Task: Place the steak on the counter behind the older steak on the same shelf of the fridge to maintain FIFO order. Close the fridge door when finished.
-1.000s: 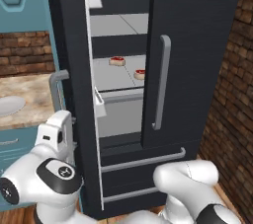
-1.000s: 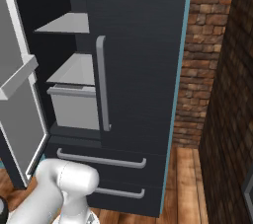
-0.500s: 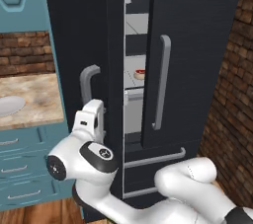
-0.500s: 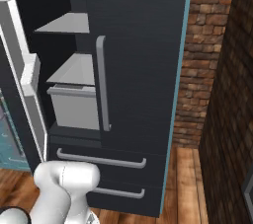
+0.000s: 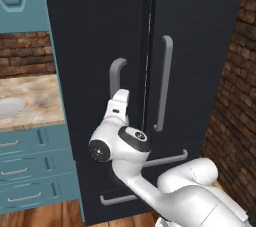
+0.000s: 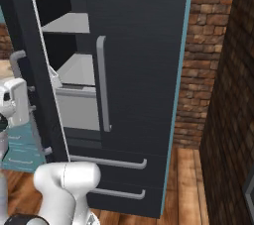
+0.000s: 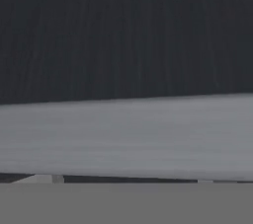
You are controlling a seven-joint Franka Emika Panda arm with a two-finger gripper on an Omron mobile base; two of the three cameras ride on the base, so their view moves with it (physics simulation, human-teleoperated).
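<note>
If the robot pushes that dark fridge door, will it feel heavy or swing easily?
The left door is tall and wide, so it is probably heavy, yet it likely swings freely as one panel on its hinge. In the right base view a gap shows the shelf, so a gentle push probably closes it.

Shelf [image 6: 79,68] contents hidden behind fridge door [image 6: 47,100]

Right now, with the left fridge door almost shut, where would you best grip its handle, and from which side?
Probably the straight stretch of the left door handle, approached from the front with the jaws set horizontally across it. It is an upright grey bar standing off the fridge door, and its top end curves in.
</note>
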